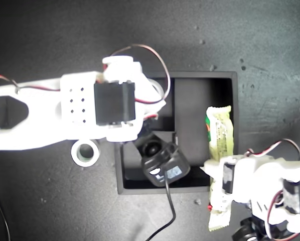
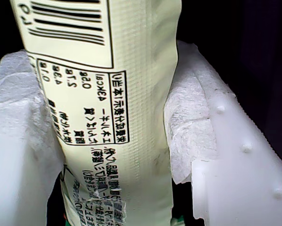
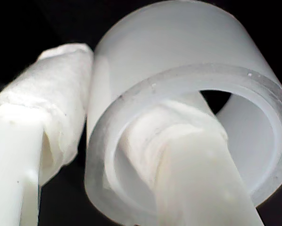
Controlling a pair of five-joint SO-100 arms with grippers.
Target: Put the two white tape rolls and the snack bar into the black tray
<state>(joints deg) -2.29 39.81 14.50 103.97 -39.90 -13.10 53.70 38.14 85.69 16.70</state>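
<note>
Clamped in my first claw (image 2: 117, 141), the snack bar (image 2: 108, 117) probably overhung the black tray (image 1: 200, 78), needing release there, while my second claw (image 3: 131, 155) pinched a white tape roll (image 3: 178, 61).

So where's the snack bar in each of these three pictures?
Exterior view: snack bar lies along the exterior view's right wall of the black tray, its lower part behind the first arm.
First wrist view: snack bar fills the middle, clamped by my first gripper.
Second wrist view: not in it.
Shared landmark: the bar's pale yellow-green wrapper with printed text.
</note>
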